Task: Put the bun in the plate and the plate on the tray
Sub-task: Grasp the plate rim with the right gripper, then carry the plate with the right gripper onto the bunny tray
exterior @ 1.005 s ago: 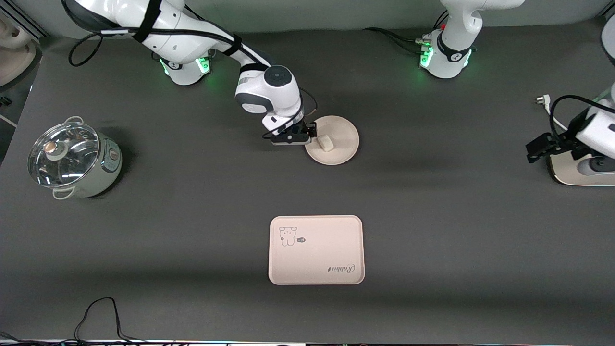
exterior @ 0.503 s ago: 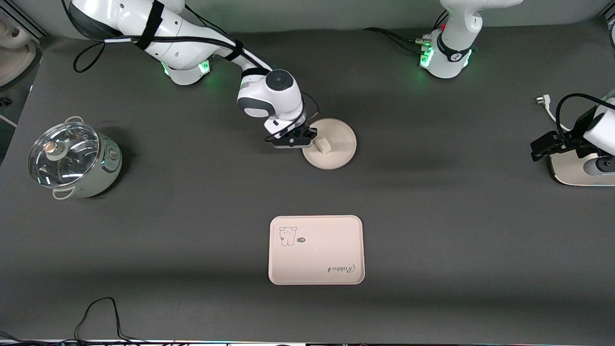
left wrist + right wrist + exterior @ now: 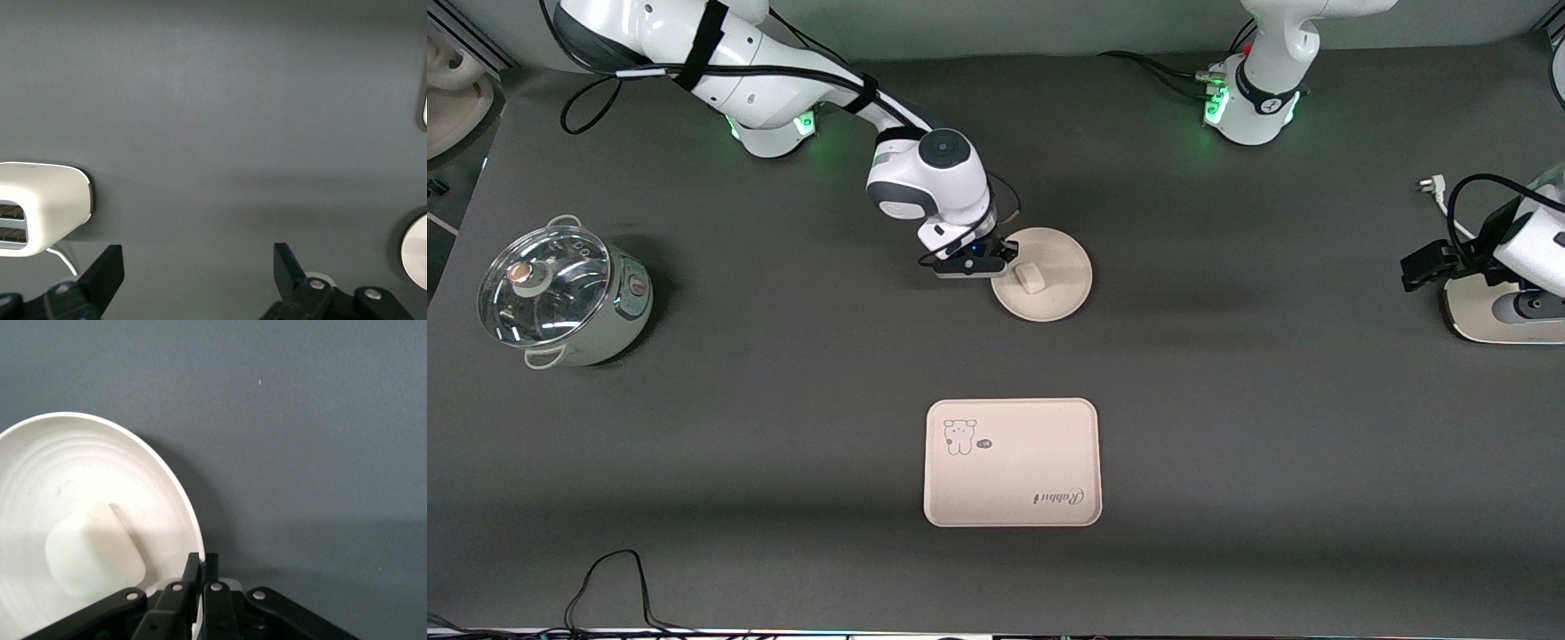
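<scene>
A: Start with the small off-white rounded bun (image 3: 1031, 276). It lies in the round cream shallow plate (image 3: 1060, 292), toward the rim that the right gripper (image 3: 1000, 264) has hold of.

B: And that pincer? In the right wrist view its two black fingers (image 3: 212, 587) are pressed almost together with the thin edge of the plate between them. So it is pinched on the rim alone, nothing else in it.

A: That is my worry. One narrow bite on a rim, and the plate's weight hangs out to one side. If the plate tips during the carry, I judge the smooth bun could roll or slide off. The rim could also slip out of the fingers.

B: The cream rectangular tray (image 3: 1011, 507) with the cartoon animal and script word lies nearer the front camera, well apart from the plate, and nothing lies in it.

A: The left gripper (image 3: 198, 267) waits, spread wide and holding nothing, over the left arm's end of the table beside a white appliance (image 3: 41, 207).

B: The pale green pot with a glass lid (image 3: 560, 295) sits at the right arm's end; I can't make out anything in it.
</scene>
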Robot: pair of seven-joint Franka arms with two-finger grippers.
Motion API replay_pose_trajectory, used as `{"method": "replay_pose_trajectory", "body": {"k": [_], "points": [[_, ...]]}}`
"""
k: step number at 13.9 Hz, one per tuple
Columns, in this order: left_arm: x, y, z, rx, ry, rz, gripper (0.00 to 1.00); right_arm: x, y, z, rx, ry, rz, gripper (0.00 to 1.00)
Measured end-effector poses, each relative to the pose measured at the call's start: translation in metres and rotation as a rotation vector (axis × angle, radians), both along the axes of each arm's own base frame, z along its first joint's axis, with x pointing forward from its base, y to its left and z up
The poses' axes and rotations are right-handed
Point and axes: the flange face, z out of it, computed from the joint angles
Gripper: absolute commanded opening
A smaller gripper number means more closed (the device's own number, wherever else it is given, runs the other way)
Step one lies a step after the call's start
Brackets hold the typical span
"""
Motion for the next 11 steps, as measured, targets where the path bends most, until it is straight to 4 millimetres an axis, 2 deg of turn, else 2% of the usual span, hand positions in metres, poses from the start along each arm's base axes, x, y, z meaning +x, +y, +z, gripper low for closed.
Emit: {"method": "replay_pose_trajectory", "body": {"k": [3,5,7,9,11], "points": [[0.0,-0.005,0.001,0.0,-0.001,-0.02,1.0,0.018,0.001,0.026,0.024,-0.008,-0.03,0.0],[0.001,-0.014,0.005,0.0,-0.008,-0.034,1.0,0.044,-0.001,0.048,0.041,-0.019,-0.064,0.0],[0.001,-0.014,0.009,0.0,-0.017,-0.035,1.0,0.08,-0.002,0.078,0.034,-0.015,-0.086,0.0],[0.001,-0.012,0.012,0.001,-0.019,-0.031,1.0,0.121,-0.006,0.12,0.032,-0.013,-0.081,0.0],[0.0,-0.011,0.011,0.001,-0.011,-0.029,1.0,0.165,-0.021,0.161,0.061,-0.027,-0.081,0.0]]}}
